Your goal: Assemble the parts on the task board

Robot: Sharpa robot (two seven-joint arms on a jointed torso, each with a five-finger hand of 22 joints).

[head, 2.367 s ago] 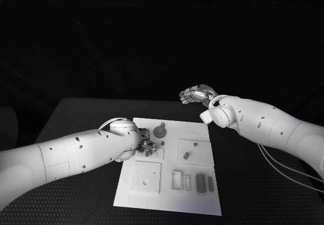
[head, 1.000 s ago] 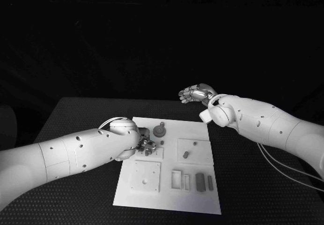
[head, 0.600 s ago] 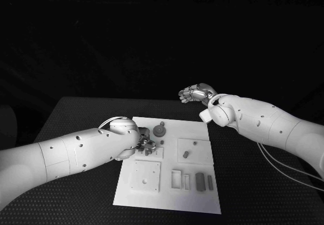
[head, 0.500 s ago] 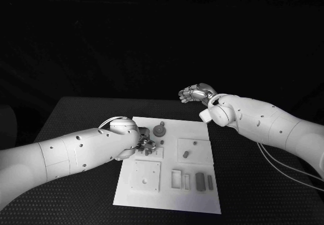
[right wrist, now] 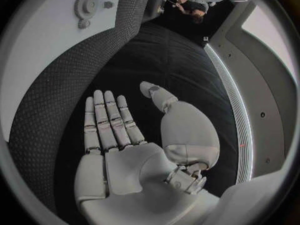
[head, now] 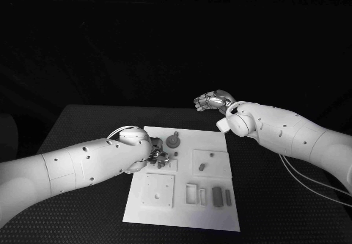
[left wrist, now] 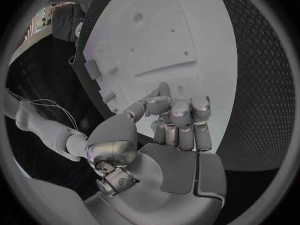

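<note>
The white task board (head: 183,216) lies in the middle of the black table. My left hand (head: 157,157) hovers low over the board's far left part, beside a small raised block (head: 170,164). In the left wrist view its fingers (left wrist: 180,122) are curled in with the thumb against them, and anything between them is hidden. A grey gear (head: 174,142) sits just beyond that hand. My right hand (head: 212,101) is raised past the board's far edge; its palm (right wrist: 134,170) is bare and its fingers are spread.
A short grey peg (head: 202,166) lies on a square plate right of centre. Two grey bars (head: 217,197) lie near the board's front right, beside a slotted frame (head: 192,194). A square plate (head: 159,190) with holes sits front left. Black table (head: 88,127) surrounds the board.
</note>
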